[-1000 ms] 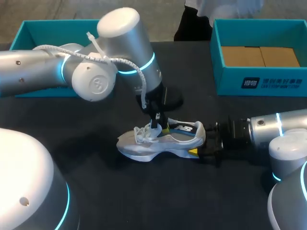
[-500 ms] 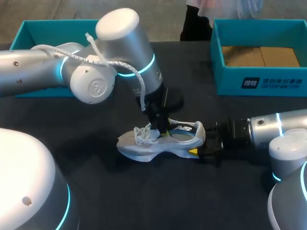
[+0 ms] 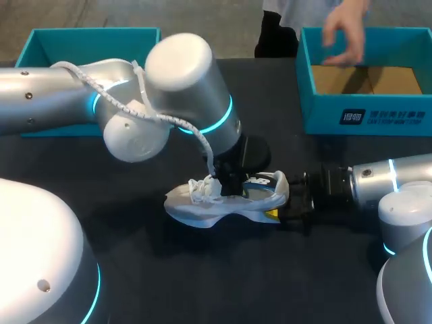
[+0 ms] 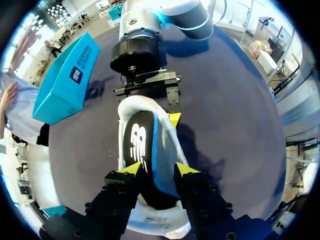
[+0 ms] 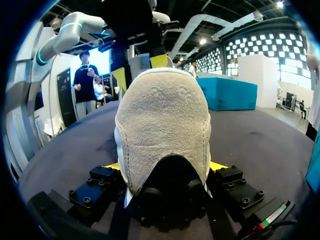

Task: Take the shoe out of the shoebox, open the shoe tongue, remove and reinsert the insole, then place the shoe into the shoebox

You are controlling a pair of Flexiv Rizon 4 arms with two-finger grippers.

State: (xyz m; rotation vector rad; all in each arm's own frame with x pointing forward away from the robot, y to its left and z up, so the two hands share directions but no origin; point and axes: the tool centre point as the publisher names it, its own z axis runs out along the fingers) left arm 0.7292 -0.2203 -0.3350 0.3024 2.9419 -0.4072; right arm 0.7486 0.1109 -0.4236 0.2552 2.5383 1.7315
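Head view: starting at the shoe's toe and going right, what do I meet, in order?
Shoe → right gripper, shut on the shoe's heel → right arm.

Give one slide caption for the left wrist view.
Left gripper hovers open over the insole of the shoe; right gripper clamps its heel.

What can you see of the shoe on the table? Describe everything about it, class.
The shoe is a white and pale grey trainer standing on its sole on the dark table, toe toward my left arm's side. Its white laces lie loose. Inside is a black insole with blue edging. The heel looks like beige suede; the right gripper is shut on it from both sides. The left gripper sits at the opening.
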